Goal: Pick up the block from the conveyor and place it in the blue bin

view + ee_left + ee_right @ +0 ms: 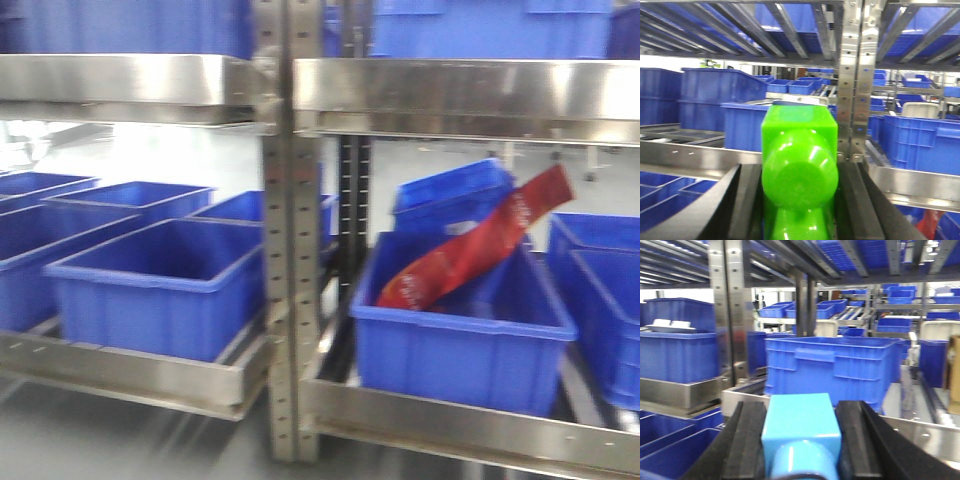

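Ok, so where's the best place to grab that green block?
By its two flat sides, one on each, coming in from the end. The green block has straight, matching sides, while the near face carries a round bump that would likely slip. The left gripper holds it just so, with its fingers flat against both sides.

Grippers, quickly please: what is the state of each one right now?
The left gripper is closed, holding a green block.
The right gripper is closed, holding a light blue block.
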